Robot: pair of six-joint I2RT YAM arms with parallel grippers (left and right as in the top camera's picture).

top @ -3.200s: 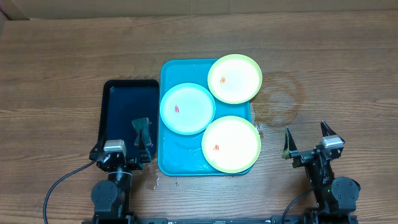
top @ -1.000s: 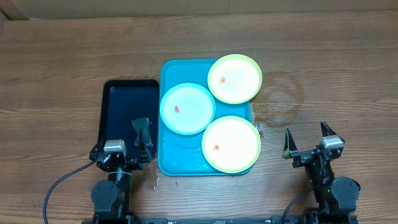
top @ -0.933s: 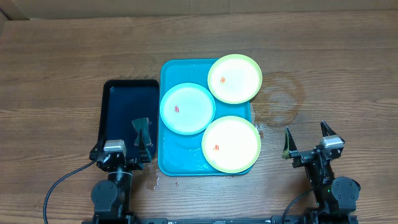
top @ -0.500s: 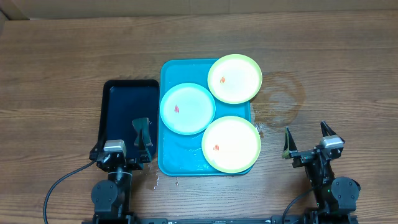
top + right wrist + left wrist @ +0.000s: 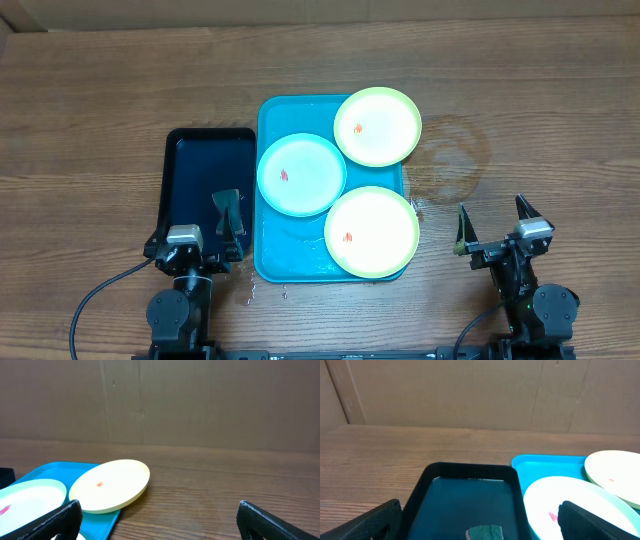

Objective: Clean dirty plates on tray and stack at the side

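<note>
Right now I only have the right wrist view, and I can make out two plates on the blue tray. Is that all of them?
Observer: No, there is a third. A yellow-green plate with an orange smear sits at the near right corner of the turquoise tray.
Operator: Anything to scrub with?
Observer: A green sponge lies in a black tray, just left of the turquoise one.
Operator: Is the left arm holding it?
Observer: No. The left arm's fingers stand wide open over the black tray's near end, with nothing held.
</note>
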